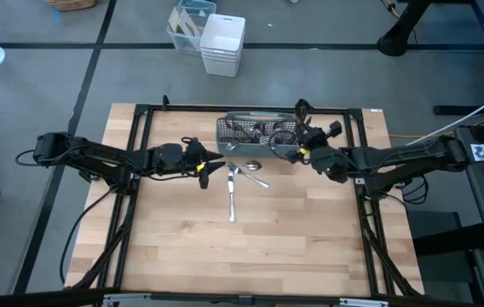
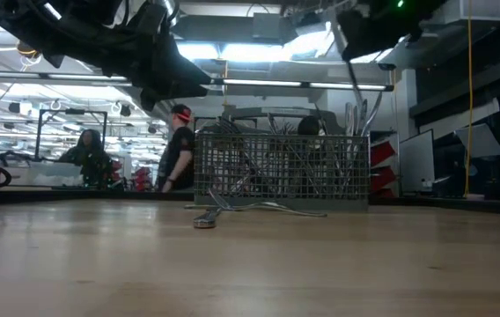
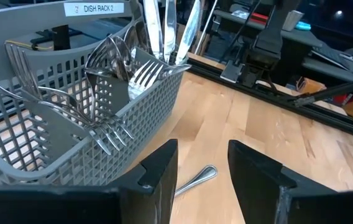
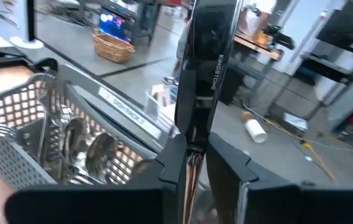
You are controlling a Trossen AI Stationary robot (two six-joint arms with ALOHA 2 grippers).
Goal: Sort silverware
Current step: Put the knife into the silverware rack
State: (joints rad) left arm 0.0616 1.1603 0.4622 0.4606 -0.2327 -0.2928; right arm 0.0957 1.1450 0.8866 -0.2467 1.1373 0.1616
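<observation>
The wooden table (image 1: 250,247) carries the grey mesh caddy (image 1: 255,130) near its far edge, packed with forks and spoons (image 3: 123,59). The left gripper (image 1: 210,166) hovers just beside the caddy's near corner, fingers (image 3: 161,174) spread apart and grasping nothing. The right gripper (image 1: 297,145) sits over the caddy's right end, fingers (image 4: 179,158) clenched on a slim knife (image 4: 202,74) that stands upright. A few loose pieces of silverware (image 1: 240,175) lie on the table just in front of the caddy.

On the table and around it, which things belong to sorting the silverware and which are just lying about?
Job:
silverware on the table
silverware in the caddy
grey caddy
knife in the right hand

Lying about:
white bin
clear bin
wicker basket
</observation>
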